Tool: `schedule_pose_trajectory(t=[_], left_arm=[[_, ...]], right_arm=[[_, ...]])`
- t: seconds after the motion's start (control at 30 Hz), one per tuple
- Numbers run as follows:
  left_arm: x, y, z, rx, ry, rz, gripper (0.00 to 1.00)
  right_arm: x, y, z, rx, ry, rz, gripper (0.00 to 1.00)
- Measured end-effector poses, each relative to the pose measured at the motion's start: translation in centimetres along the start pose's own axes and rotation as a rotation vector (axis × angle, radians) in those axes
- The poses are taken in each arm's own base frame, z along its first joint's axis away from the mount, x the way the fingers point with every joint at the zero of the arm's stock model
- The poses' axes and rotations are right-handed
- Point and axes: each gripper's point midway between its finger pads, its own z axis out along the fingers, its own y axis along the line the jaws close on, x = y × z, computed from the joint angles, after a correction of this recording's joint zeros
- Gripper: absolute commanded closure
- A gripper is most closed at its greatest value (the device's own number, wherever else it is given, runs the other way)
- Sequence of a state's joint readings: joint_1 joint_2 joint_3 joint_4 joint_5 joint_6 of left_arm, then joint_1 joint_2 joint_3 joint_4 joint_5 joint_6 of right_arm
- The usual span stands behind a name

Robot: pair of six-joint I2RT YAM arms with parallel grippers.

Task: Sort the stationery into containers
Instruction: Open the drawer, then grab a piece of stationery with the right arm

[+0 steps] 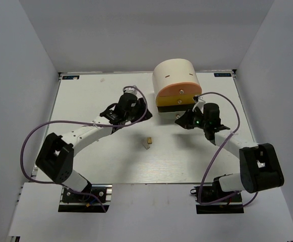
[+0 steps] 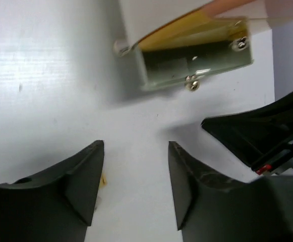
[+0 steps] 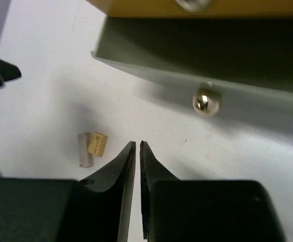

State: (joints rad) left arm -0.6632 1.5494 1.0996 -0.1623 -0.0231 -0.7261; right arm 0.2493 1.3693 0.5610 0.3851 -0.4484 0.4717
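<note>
The tan eraser (image 3: 97,143) and white eraser (image 3: 85,149) lie touching, just left of the tips of the right gripper (image 3: 137,146), whose jaws are almost closed on nothing; the open drawer (image 3: 237,98) sits ahead of them. The left gripper (image 2: 136,166) has its jaws parted and empty. Each eraser looks light, slightly soft and grippy, best pinched across its short sides.

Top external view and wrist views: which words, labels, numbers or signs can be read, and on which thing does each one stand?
Nothing can be read with certainty.
Left far-corner sticker: too small to read.
Right far-corner sticker: too small to read.
Tan eraser: faint marks, blurred.
Organizer: no lettering seen.
</note>
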Motion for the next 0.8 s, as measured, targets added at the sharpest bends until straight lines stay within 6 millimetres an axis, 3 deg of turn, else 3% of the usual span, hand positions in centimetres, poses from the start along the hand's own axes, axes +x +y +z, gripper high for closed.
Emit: schedule_pose_trajectory(t=[0.03, 0.1, 0.13, 0.23, 0.27, 0.47, 0.63, 0.73, 0.8], left_arm=[[0.7, 0.5, -0.4, -0.017, 0.018, -0.016, 0.47], [2.6, 2.1, -1.1, -0.065, 0.068, -0.064, 0.47], [3.5, 2.9, -1.5, -0.092, 0.093, -0.085, 0.44], [5.6, 4.7, -2.2, -0.178, 0.159, -0.148, 0.33], [6.1, 5.1, -2.4, -0.204, 0.176, -0.166, 0.31], [7.3, 5.9, -2.7, -0.284, 0.239, -0.199, 0.25], [8.0, 6.6, -3.0, -0.273, 0.269, -0.095, 0.24], [9.3, 8.1, -4.3, -0.287, 0.288, -0.052, 0.22], [10.2, 9.2, -5.8, -0.301, 0.294, -0.039, 0.22]], right_arm=[[-0.4, 0.3, 0.0, -0.008, 0.008, -0.056, 0.81], [-1.2, 0.7, 0.0, -0.021, 0.019, -0.205, 0.73], [-1.4, 0.9, -0.2, -0.029, 0.025, -0.274, 0.63], [-1.2, 1.6, -0.6, -0.064, 0.056, -0.442, 0.5], [-0.9, 1.9, -0.7, -0.087, 0.074, -0.494, 0.41], [2.1, 5.4, -1.8, -0.381, 0.2, -0.848, 0.34], [5.8, 7.2, -3.4, -0.66, 0.247, -1.139, 0.27], [7.3, 7.8, -3.5, -0.793, 0.269, -1.264, 0.18], [7.5, 8.3, -2.9, -0.863, 0.274, -1.327, 0.18]])
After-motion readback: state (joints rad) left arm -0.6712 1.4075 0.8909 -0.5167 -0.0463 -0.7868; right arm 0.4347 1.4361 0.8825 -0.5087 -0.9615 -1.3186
